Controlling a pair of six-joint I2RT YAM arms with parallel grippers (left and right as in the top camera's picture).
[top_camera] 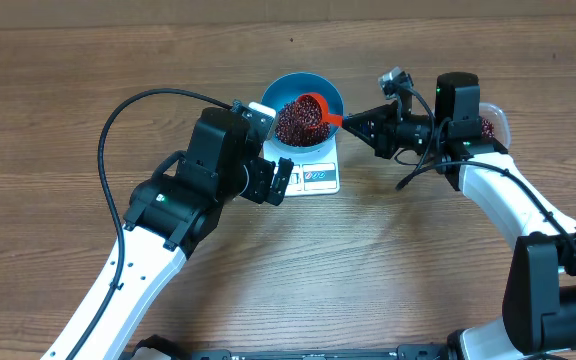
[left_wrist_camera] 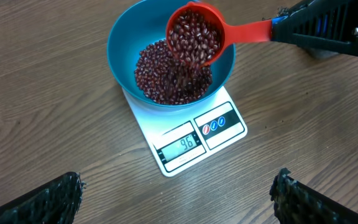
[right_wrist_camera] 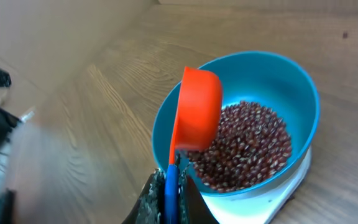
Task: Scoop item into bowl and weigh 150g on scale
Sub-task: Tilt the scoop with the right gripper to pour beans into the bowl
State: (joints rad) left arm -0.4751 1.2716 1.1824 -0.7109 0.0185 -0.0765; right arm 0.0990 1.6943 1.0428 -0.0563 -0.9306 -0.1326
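Plain brown wood-grain tabletop (top_camera: pixel 68 80) lies under both my arms, with a wall of the same brown along its twelve o'clock edge.

My right end effector (right_wrist_camera: pixel 168 190) is clamped shut on the handle of a red scoop (right_wrist_camera: pixel 197 112), reaching in from three o'clock in the overhead view. The scoop's cup hangs tilted over the blue bowl (right_wrist_camera: pixel 291 81), near its three o'clock rim, and it is loaded with dark red beans (left_wrist_camera: pixel 194 34). Below its lower lip the left wrist view shows a blurred streak of beans above the heap. That heap covers the bowl's floor and climbs partway up the walls. The bowl stands on the white scale (left_wrist_camera: pixel 148 118), covering its twelve o'clock half. The display (left_wrist_camera: pixel 182 145) on the six o'clock edge reads 96, and a button panel (left_wrist_camera: pixel 219 123) sits just beside it.

My left end effector (top_camera: pixel 271 180) is spread wide and holds nothing. It hangs by the scale's nine o'clock edge; it does not touch.

A clear tub (top_camera: pixel 498 118) with more beans shows at three o'clock, partly hidden behind my right arm.
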